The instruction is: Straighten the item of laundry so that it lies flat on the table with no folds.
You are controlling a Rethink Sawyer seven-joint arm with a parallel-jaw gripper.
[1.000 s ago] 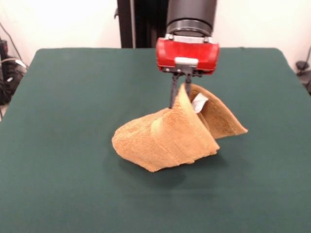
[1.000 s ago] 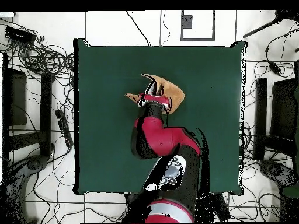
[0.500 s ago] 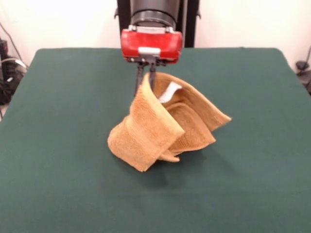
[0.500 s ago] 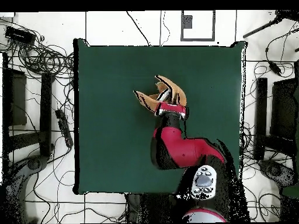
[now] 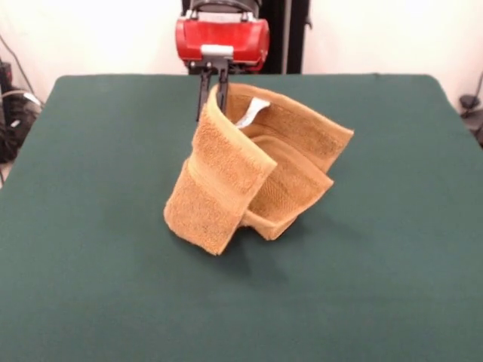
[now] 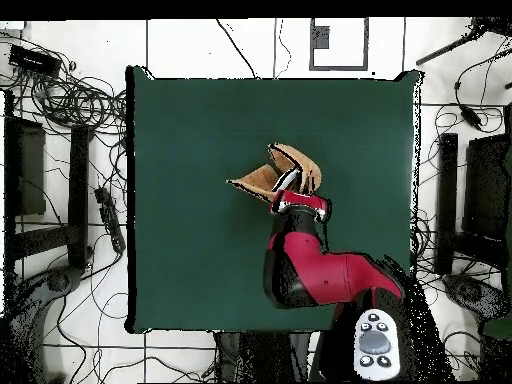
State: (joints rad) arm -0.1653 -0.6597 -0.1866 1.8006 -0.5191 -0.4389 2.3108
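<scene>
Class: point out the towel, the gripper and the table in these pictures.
towel (image 5: pixel 223 188): front view, on its hanging front fold.
gripper (image 5: pixel 212 89): front view, between its fingertips at the towel's top edge.
table (image 5: pixel 90 226): front view, bare green cloth.

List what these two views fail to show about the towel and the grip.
- Front view: the near flap of the towel hides the folds behind it.
- Front view: the white tag is too small to read.
- Overhead view: the arm covers part of the towel and the gripper, whose jaws pinch the towel's top edge.

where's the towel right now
In the front view the towel hangs bunched near the table's middle, its top edge pinched by the gripper and its lower folds resting on the green cloth.
</scene>
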